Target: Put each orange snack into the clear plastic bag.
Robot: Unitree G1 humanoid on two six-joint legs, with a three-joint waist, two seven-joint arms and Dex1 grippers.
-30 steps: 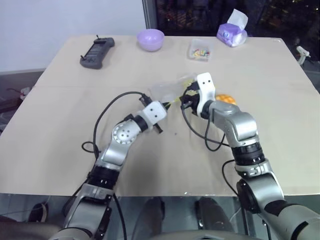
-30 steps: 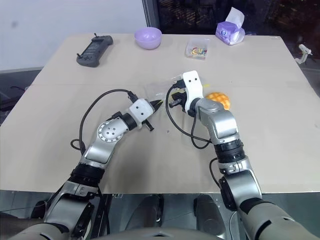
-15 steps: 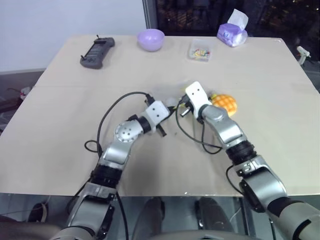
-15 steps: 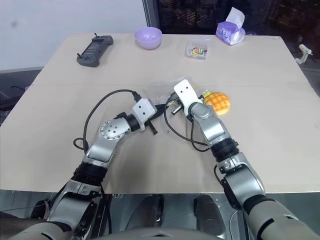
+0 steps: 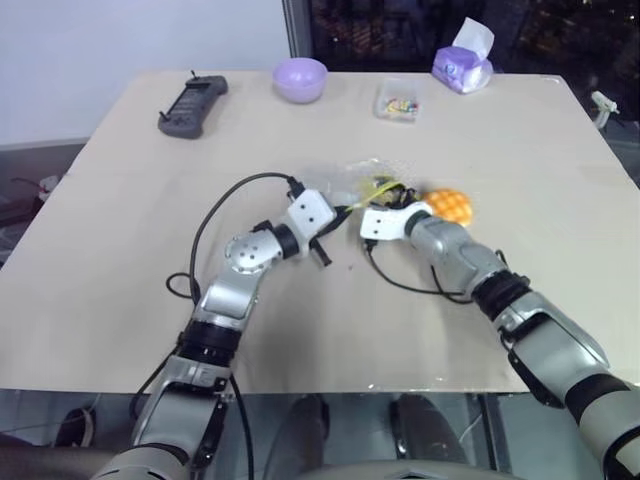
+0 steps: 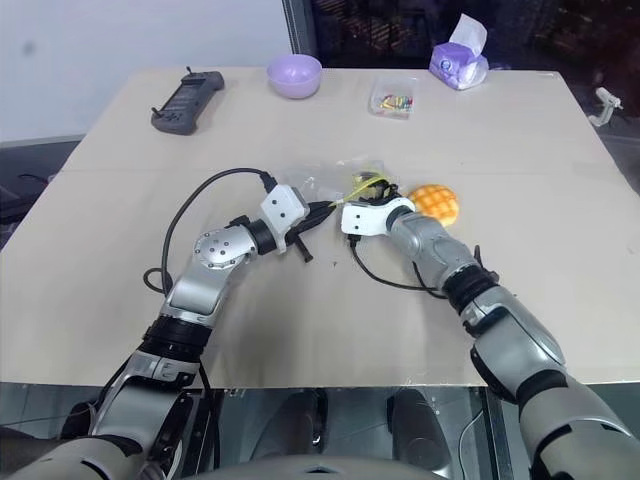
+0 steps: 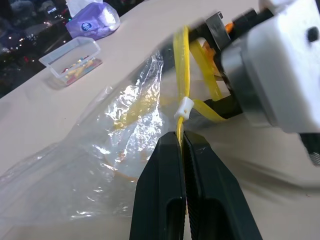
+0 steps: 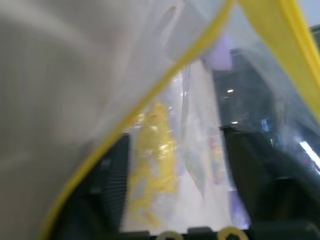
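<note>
The clear plastic bag (image 5: 345, 185) lies crumpled near the middle of the pale, smooth bench (image 5: 120, 290); its film is thin and glossy, with a yellow seal strip (image 7: 183, 75) running along the mouth. The left pincer (image 7: 182, 141) has its two black fingers pressed together on this strip, just below a small white slider. The right pincer (image 5: 385, 195) meets the same mouth from the other side; in its wrist view the dark fingers (image 8: 255, 165) stand apart, with film and yellow strip in front of them, so whether they touch the bag is hard to say. The orange snack (image 5: 450, 206), round with a grid-scored top, rests on the bench just beside the right arm, outside the bag and partly covered by the arm. Well apart, at the far edge, stand a lilac bowl (image 5: 301, 78), a small clear box (image 5: 400, 98), a purple tissue pack (image 5: 462, 62) and a dark remote (image 5: 192, 104). The near side of the bench is bare.
</note>
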